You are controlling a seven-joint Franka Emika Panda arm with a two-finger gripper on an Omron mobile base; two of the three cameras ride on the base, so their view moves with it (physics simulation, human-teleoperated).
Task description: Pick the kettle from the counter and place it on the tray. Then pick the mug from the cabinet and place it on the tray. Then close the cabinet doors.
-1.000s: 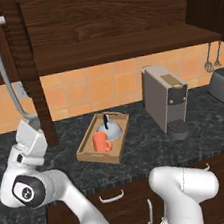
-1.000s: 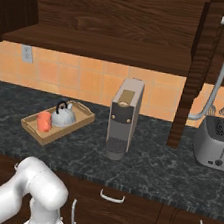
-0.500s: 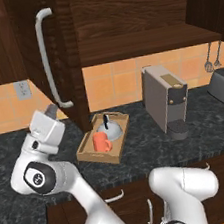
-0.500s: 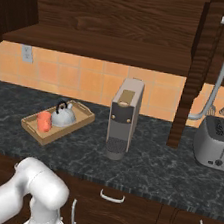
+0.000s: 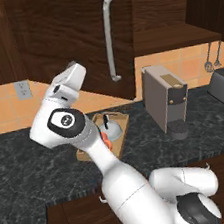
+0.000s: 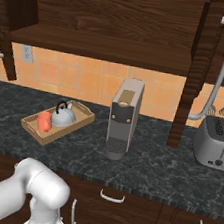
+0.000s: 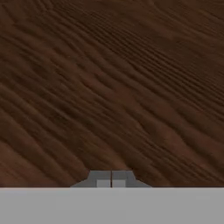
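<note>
The hand [image 7: 111,178], fingers pressed together and gripping nothing, is facing the dark wood cabinet door [image 7: 109,87] closely.

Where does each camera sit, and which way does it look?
Left base view: behind the arm, on its left, facing the left door, tray and counter; the white arm crosses the middle.
Right base view: behind, on the right, facing the open shelf and coffee machine; an arm joint shows low left.
Hand view: on the hand, close against wood grain; shut claw tips below.
Both base views share tray, kettle, mug.
</note>
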